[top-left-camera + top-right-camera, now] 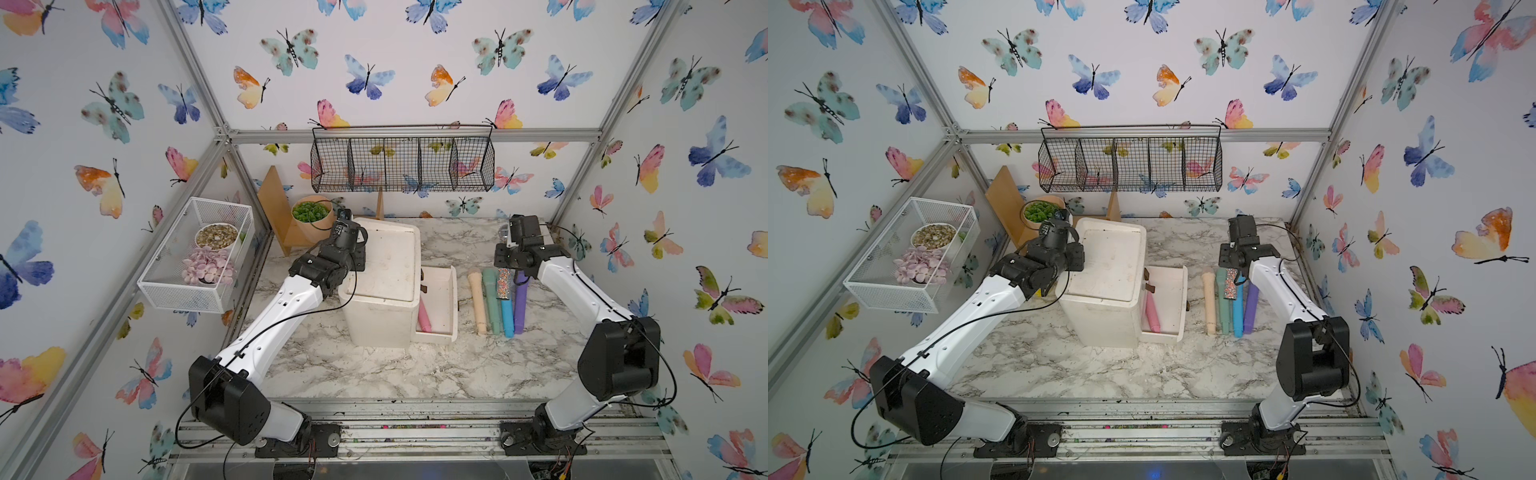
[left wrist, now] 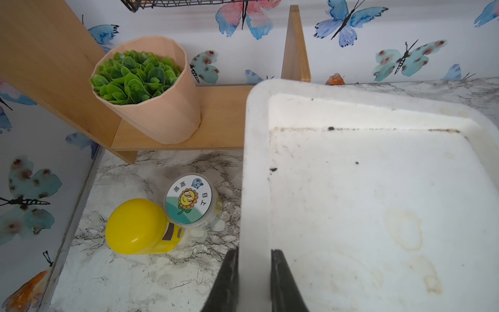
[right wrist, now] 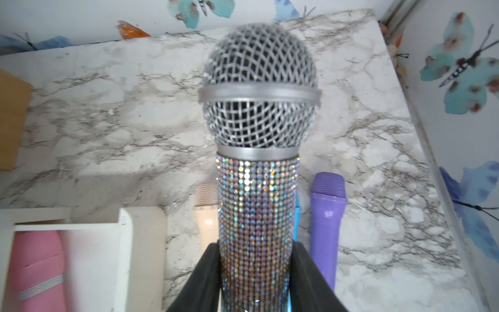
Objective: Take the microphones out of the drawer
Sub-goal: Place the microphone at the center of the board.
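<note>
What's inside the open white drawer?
A pink microphone lies in the drawer, close to the white box. The box covers the drawer's inner side, so anything there stays hidden.

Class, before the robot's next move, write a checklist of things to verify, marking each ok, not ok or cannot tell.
1. The drawer is open: ok.
2. The right gripper is shut on the glitter microphone: ok.
3. The glitter microphone is clear of the drawer: ok.
4. The left gripper clamps the white cabinet by its rim: ok.
5. The drawer is emptied: not ok, the pink microphone lies inside.
6. Free gap in the row of microphones: cannot tell.
</note>
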You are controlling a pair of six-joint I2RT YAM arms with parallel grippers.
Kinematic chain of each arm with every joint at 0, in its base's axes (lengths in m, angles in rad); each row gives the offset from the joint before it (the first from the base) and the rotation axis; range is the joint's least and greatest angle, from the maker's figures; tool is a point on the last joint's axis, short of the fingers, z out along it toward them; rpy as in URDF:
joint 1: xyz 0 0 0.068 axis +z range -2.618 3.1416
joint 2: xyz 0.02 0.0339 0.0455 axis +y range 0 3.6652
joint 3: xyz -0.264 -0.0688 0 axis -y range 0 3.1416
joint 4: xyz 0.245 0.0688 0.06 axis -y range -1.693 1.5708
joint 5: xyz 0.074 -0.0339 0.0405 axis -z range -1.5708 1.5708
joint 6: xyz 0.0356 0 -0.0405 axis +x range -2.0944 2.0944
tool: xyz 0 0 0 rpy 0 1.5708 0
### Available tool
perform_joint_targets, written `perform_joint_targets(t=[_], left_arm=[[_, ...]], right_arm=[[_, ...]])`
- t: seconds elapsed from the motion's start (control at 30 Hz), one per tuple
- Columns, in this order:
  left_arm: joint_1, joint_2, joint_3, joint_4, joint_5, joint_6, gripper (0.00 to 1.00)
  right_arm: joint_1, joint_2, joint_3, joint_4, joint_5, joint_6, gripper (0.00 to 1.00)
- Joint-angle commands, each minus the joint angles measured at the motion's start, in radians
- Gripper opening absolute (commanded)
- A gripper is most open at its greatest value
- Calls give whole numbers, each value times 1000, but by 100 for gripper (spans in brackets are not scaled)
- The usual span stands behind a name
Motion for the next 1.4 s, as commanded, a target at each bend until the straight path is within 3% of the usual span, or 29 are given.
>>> perform_joint_targets(t=[0.0,0.4,1.0,1.37], left_arm=[[-10,30,-35,-27,-49,9,0],[-9,44,-26,-29,-48,13,0],[-9,55,-12,-38,-48,14,0],[-10,58,-6,-40,-48,17,0]], right_arm=[[-62,-26,-33,-19,-32,-41,16],[-298,11,-157,53,-72,-92,16],[-328,165,-185,69,-131,-98,18],[-332,211,-174,46,-165,-79,31]])
